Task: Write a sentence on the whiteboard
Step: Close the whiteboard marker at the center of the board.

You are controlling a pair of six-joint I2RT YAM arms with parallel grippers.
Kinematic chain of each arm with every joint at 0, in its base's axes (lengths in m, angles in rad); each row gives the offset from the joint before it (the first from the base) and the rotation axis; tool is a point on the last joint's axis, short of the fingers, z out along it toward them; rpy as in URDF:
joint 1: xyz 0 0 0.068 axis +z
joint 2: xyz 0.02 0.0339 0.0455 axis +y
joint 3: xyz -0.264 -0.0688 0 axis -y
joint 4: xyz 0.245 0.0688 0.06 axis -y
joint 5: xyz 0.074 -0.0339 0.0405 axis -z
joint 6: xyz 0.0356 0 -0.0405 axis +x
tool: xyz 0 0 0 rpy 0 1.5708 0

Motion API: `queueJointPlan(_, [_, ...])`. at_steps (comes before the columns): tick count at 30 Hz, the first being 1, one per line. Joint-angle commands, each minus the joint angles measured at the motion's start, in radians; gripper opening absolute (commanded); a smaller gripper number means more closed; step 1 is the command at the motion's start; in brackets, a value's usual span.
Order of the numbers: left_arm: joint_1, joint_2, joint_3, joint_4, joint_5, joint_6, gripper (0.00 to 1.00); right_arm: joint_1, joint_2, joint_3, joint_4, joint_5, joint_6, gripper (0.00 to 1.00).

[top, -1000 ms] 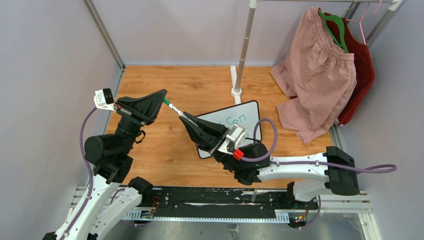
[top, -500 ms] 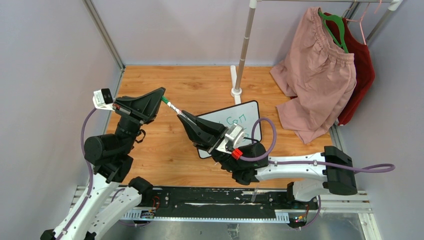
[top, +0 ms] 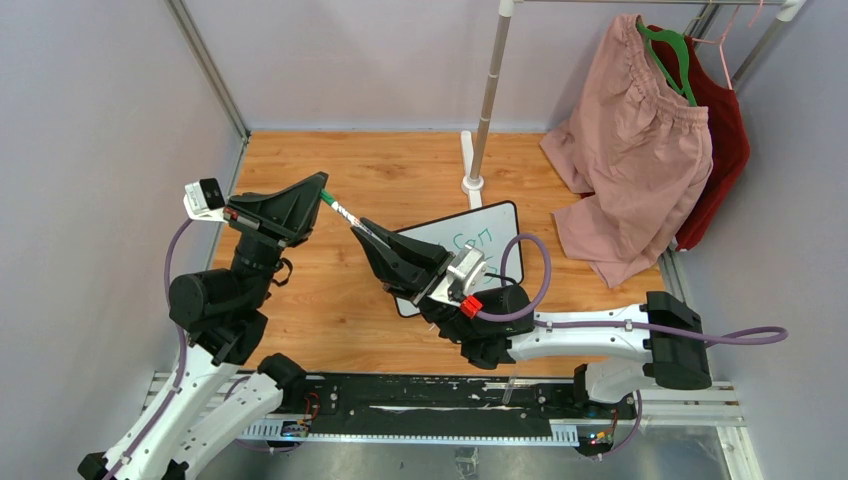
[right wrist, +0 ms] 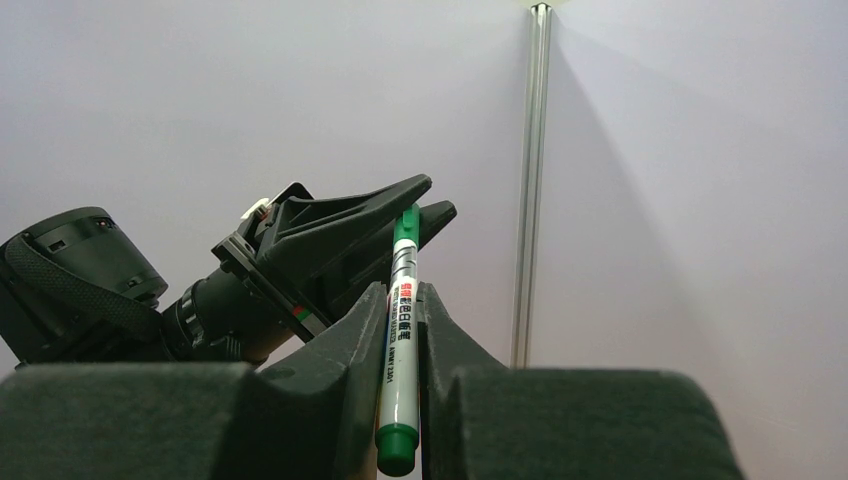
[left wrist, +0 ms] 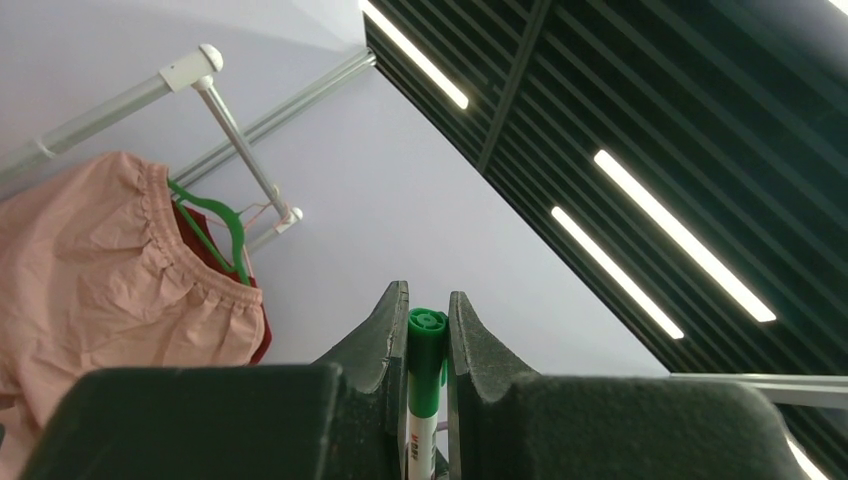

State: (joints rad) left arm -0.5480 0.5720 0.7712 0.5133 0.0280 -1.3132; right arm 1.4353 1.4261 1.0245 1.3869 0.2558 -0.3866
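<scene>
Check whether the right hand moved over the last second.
Yes, slightly: the right hand, gripping the marker, shifted left, away from the right edge of the unmoved whiteboard.

The left pincer (left wrist: 428, 300) points up at the ceiling, its two dark fingers (left wrist: 385, 335) pressed against a green marker (left wrist: 425, 365) from either side. The marker's round green end shows just below the fingertips, with the white barrel beneath it. To the left, a pink garment (left wrist: 110, 260) hangs on a green hanger (left wrist: 215, 225) from a metal rail (left wrist: 110, 105), with a red garment (left wrist: 258, 340) behind it. Long strip lights (left wrist: 680, 235) cross the dark slatted ceiling.
</scene>
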Motion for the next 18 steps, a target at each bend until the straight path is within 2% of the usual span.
queueJointPlan(1, [-0.069,0.022,-0.021,-0.073,0.158,0.037,0.00,-0.004,0.028,0.067,-0.052,0.029,-0.015,0.00])
queueJointPlan(18, [-0.210,0.056,0.005,-0.155,0.100,0.144,0.00,-0.005,0.055,0.127,-0.129,0.074,-0.034,0.00])
